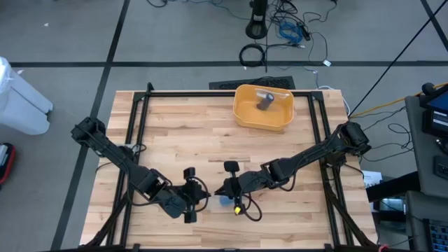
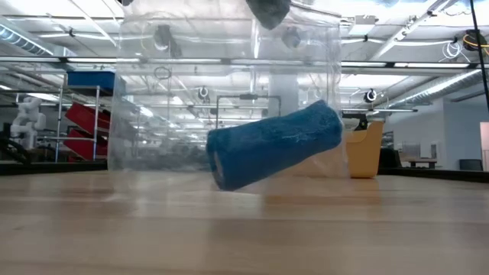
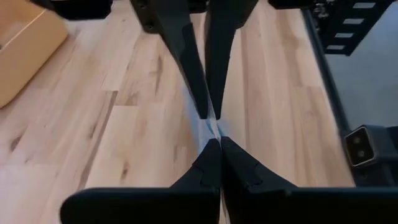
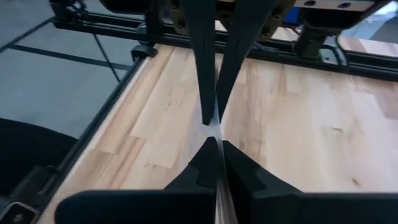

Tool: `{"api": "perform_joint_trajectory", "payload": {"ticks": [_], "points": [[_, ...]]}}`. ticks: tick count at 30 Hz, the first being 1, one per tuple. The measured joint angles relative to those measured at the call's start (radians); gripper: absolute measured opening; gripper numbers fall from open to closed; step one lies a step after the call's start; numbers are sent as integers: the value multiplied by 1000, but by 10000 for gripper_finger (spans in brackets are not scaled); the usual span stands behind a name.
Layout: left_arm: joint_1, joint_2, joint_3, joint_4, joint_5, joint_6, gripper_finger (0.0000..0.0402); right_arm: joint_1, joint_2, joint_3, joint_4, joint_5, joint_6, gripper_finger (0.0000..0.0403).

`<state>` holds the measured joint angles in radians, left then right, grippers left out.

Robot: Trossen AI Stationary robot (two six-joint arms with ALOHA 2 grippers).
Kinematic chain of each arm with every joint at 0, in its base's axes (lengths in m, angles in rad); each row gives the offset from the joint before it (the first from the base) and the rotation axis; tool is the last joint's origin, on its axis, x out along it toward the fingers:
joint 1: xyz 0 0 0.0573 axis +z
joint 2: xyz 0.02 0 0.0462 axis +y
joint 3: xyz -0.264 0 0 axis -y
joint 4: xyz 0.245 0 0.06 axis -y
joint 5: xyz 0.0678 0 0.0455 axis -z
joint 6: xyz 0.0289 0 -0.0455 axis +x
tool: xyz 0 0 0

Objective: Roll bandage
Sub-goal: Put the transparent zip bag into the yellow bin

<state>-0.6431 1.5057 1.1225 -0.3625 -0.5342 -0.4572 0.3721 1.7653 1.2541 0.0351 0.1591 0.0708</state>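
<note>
Two dark arms reach in over the wooden tabletop [image 1: 210, 133] and meet near its front edge. The left gripper [image 1: 198, 198] and the right gripper [image 1: 225, 187] face each other, tips almost touching. Between them hangs a clear plastic bag [image 2: 160, 92], and inside it sits the bandage [image 2: 275, 145], a blue roll, tilted with one end lower than the other. From table height the bag stands upright off the wood, its top edge pinched from above.

Both grippers are pressed together on the same thin fold of clear plastic; in the left wrist view its fingers [image 3: 214, 165] clamp the film right against the other gripper's tips, and the right wrist view shows the same pinch with its own fingers [image 4: 217, 168].

At the far edge of the tabletop rests a yellow bin [image 1: 263, 107] with a small grey object [image 1: 265, 101] in it, well apart from the bag.
</note>
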Motion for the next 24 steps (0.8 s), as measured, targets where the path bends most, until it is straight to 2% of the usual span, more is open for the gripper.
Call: {"api": "perform_joint_trajectory", "payload": {"ticks": [7,20,24], "points": [[-11,-9,0,-82,-12,-60,0,8,0,0,-20,31,0,1],[-63,-41,0,-104,-63,-62,0,32,-41,2,-112,86,15,0],[-76,-50,0,-108,-74,-62,0,53,-60,2,-161,152,23,0]]}}
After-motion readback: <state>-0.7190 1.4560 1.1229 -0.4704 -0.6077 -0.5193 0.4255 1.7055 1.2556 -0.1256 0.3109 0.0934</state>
